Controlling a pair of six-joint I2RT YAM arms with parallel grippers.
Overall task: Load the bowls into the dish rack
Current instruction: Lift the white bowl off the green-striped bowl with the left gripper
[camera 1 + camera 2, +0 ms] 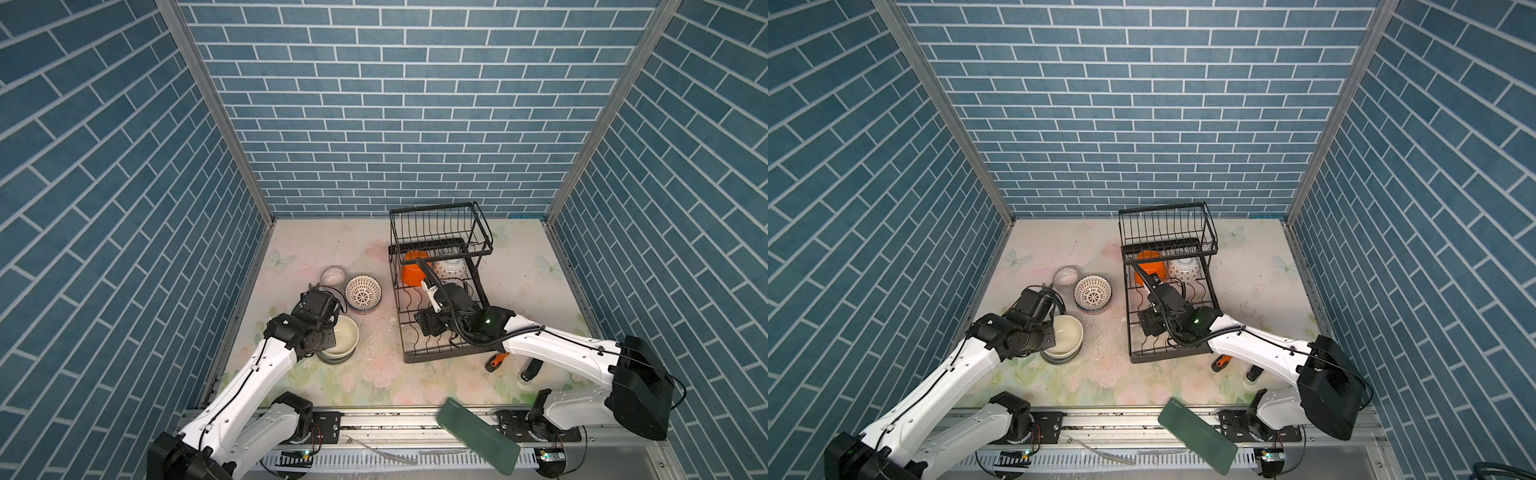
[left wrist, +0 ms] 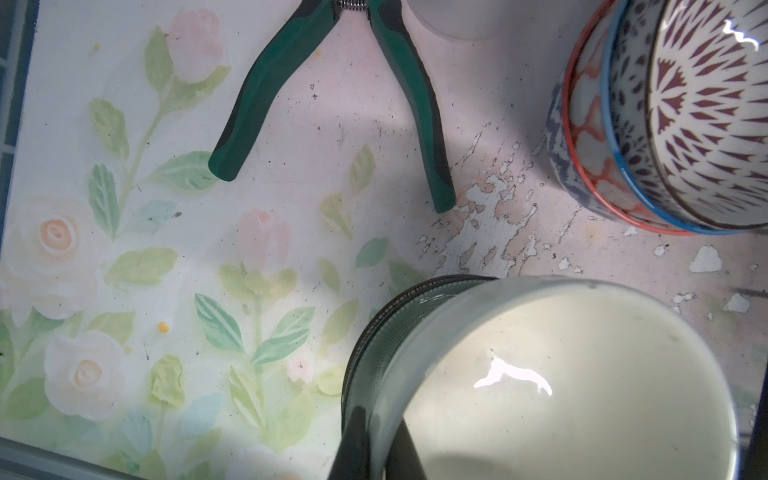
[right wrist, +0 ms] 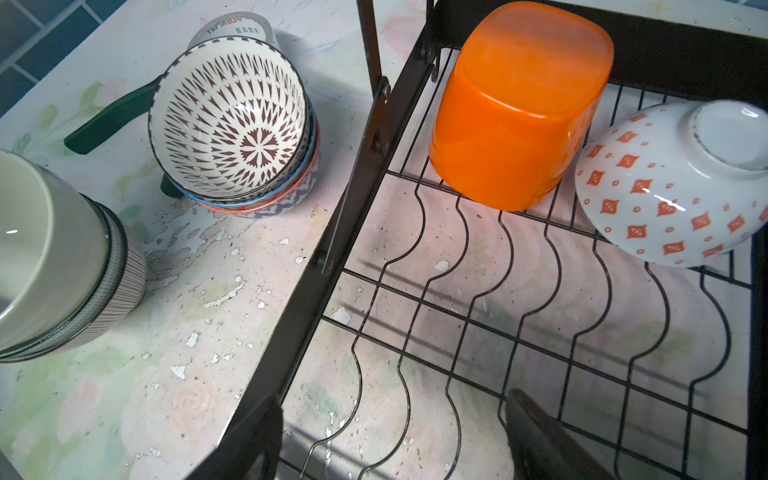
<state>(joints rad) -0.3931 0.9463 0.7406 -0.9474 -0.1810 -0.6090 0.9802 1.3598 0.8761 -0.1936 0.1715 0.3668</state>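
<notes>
Two bowls racked: the orange bowl (image 3: pixel 519 108) and the diamond-print bowl (image 3: pixel 673 191) lie mouth-down, side by side, at the far end of the dish rack's (image 1: pixel 440 354) lower tier, under its raised basket.
Rack capacity: the upper basket and the nearer curved slots hold nothing.
Bowls outside: two stacks stand beside the dish rack on the left arm's side. These are the patterned stack (image 1: pixel 363 293) and, farther from the rack, a stack topped by the pale bowl (image 2: pixel 582 395).
Progress: judged early, since most bowls wait outside the rack.
Left gripper (image 2: pixel 382 449): pinched closed on the pale bowl's rim, one finger inside and one outside. The bowl is tilted off the ribbed bowl (image 3: pixel 120 282) beneath.
Right gripper (image 3: pixel 399 449): jaws spread wide and holding nothing, above the rack's near slots.
Materials: the orange bowl is glossy, rounded-square plastic. The patterned stack is glazed ceramic with a spiked radial print and blue and red rims. The pale bowl is smooth and glossy, and the rack is thin black wire.
Non-task items: green-handled pliers (image 2: pixel 324 104) lie beyond the stacks from the rack.
</notes>
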